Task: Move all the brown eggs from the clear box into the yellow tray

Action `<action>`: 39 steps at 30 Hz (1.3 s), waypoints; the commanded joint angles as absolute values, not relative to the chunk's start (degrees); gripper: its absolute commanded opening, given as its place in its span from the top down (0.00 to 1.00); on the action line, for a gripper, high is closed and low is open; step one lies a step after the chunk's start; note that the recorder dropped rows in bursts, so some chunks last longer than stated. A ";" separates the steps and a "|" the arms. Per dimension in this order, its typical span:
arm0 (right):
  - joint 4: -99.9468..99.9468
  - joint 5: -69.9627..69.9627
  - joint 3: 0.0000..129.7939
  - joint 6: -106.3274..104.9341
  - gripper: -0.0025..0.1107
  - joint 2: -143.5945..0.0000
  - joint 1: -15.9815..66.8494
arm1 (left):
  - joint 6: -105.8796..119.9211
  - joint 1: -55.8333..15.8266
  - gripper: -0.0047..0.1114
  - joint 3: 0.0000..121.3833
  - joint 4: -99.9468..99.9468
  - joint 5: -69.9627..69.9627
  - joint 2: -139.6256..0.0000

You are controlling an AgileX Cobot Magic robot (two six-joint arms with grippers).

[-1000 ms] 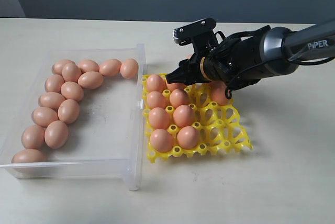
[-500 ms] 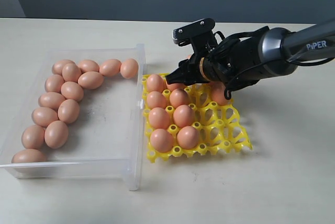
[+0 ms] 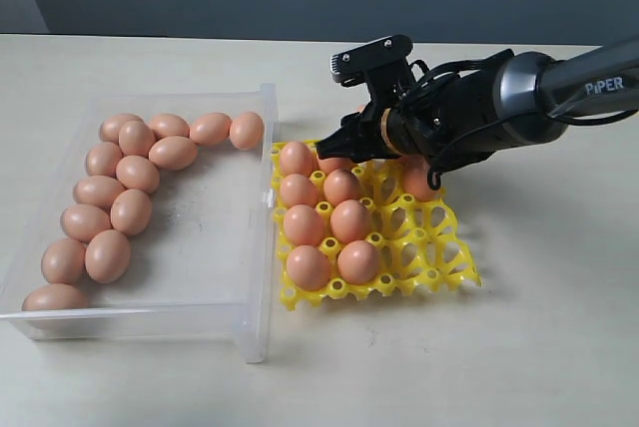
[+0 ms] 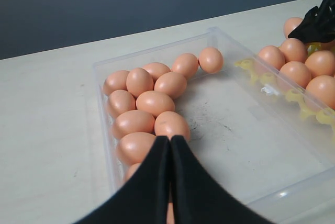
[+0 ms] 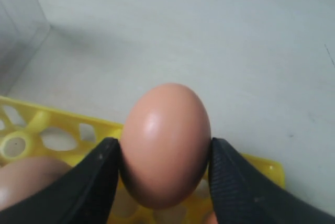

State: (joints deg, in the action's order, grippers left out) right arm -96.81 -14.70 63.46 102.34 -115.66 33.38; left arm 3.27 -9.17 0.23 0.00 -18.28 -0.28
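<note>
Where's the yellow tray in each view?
Exterior view: yellow tray sits centre-right, beside the clear box.
Left wrist view: tray lies just past the clear box's side wall.
Right wrist view: tray lies directly behind the brown egg gripped by the right end effector.
Shared landmark: the eggs seated in its cups, visible in all three.

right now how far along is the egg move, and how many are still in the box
Roughly a third done. Done: about eight brown eggs sit in the yellow tray, mostly in the cups nearest the clear box. In hand: the right gripper grips the held egg over the tray's far edge, not yet seated. Left: fourteen eggs lie in the clear box. The left gripper is shut and empty.
</note>
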 commanded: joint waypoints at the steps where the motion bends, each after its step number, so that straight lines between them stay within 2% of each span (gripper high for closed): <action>1: -94.38 -14.80 63.58 100.25 0.57 -114.84 33.37 | 3.12 -9.24 0.96 0.00 0.00 -17.69 0.00; 3: -93.18 -16.41 63.58 99.77 0.60 -113.72 33.68 | 3.12 -9.24 0.96 0.00 0.00 -17.69 0.00; 7: -90.96 -17.65 63.58 97.08 0.77 -111.24 34.58 | 3.12 -9.24 0.96 0.00 0.00 -17.69 0.00; 11: -89.92 -17.65 63.58 97.08 0.87 -110.58 34.76 | 3.12 -9.24 0.96 0.00 0.00 -17.69 0.00; 22: -83.65 -17.65 61.49 92.92 0.87 -110.58 34.76 | 3.12 -9.24 0.96 0.00 0.00 -17.69 0.00; 39: -89.88 -14.06 61.47 92.80 0.87 -112.91 34.76 | 3.12 -9.24 0.96 0.00 0.00 -17.69 0.00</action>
State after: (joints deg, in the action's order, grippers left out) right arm -88.92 -13.89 61.54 93.16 -112.14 34.86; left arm 3.27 -9.17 0.23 0.00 -18.28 -0.28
